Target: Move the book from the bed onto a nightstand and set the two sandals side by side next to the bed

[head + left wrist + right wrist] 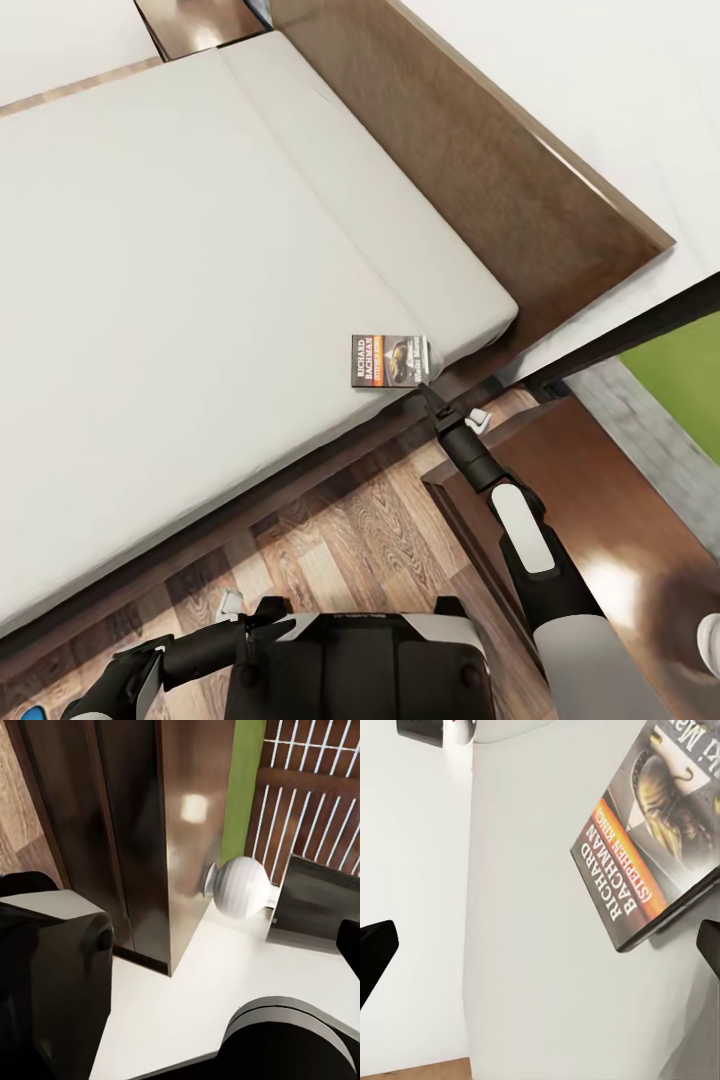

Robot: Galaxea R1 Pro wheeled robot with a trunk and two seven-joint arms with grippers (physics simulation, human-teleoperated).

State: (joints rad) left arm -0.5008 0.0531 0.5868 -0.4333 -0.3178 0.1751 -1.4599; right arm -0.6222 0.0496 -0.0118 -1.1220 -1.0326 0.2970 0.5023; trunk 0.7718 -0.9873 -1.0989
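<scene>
The large low bed with its dark brown wooden frame and plain pale grey mattress takes up the head view from about nine to one o'clock. The small thin paperback book with a dark cover, white "RICHARD BACHMAN" lettering and an orange strip lies flat on the mattress at the corner nearest the robot, close to the mattress edge, just right of the view's centre.

The right hand reaches out from about five o'clock and sits at the book's near corner; in the right wrist view its dark fingertips stand wide apart at either side, the book lying between and ahead of them, not clamped.

The glossy dark reddish-brown wooden nightstand stands under the right forearm, at about four o'clock, beside the bed's corner. The left hand hangs low at about seven o'clock over the brown wood-plank floor; I cannot tell how wide it stands.
</scene>
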